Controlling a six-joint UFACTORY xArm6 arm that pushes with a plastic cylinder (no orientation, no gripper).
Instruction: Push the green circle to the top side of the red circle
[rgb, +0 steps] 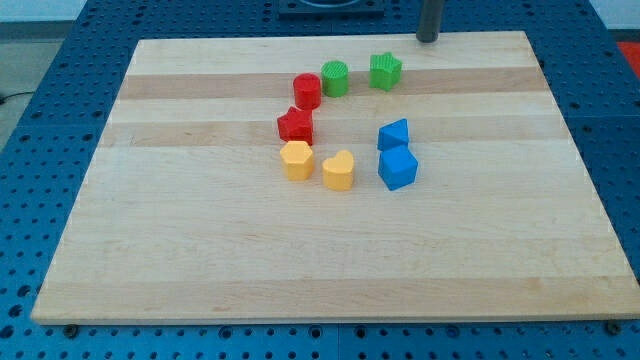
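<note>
Camera view shows my tip at the view's top edge of the wooden board, the rod standing upright and running out of the picture above. It has no jaws to speak of, only the bare rod end, which touches no block. It sits well apart from the blocks, up and to the view's right of the green star-like block.

Eight blocks lie on the board: two green, two red, two yellow, two blue minus none, so eight in all. The green circle sits touching or just beside the red circle, at its upper right. Below the red circle lies a red star-like block. Under that are a yellow hexagon-like block and a yellow heart-like block. To the view's right, a blue angular block sits just above a blue cube
</note>
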